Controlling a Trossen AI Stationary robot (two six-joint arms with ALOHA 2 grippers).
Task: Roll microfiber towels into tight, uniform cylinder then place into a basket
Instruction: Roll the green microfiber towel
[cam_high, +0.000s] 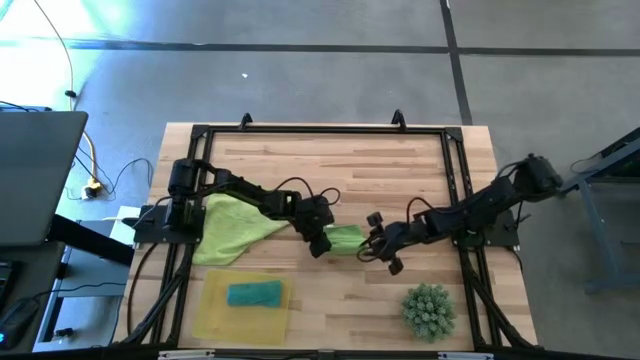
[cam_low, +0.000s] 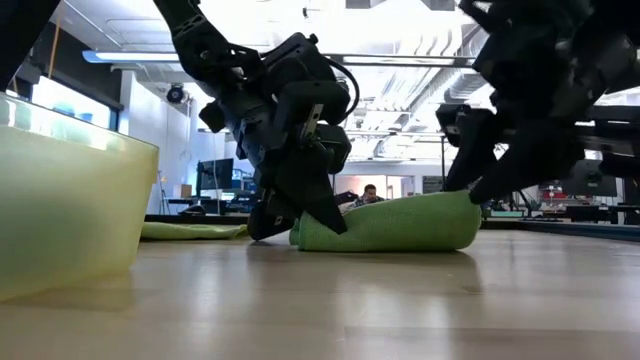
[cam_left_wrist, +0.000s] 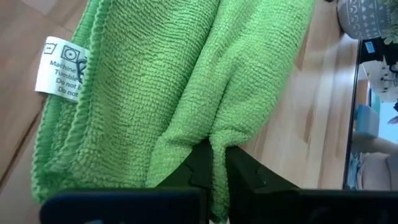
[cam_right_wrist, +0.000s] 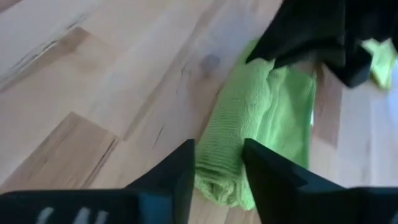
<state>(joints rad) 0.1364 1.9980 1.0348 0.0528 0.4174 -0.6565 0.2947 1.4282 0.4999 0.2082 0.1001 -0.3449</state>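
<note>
Item one: a bright green microfiber towel (cam_high: 345, 238), only partly rolled, with a flat folded part still beside the roll, lying on the pale wooden surface (cam_high: 330, 175) near its middle, between the two arms. The roll is looking loose at one end, with layers showing in the right wrist view, so it is not yet reading as tight or uniform.

Item two: a teal towel roll (cam_high: 254, 293), already sitting inside the shallow translucent yellow basket (cam_high: 215, 318) at the near left of the surface. One towel is therefore looking done.

Item three: a second, lighter yellow-green towel (cam_high: 232, 228), lying spread and unrolled beside the left arm's base, just beyond the basket. It is waiting untouched.

By my judgement the task is sitting roughly a third along: one roll stowed, one towel still being rolled, one towel still to be rolled.

Left gripper (cam_high: 318, 243): standing at the roll's left end, its jaws pinching shut on a fold of the green cloth, as the left wrist view is showing.

Right gripper (cam_high: 385, 255): standing at the roll's right end, its jaws parted and straddling that end, pressing nothing that I can see.

Item four: a spiky green potted plant (cam_high: 429, 310), standing well apart at the near right.
</note>
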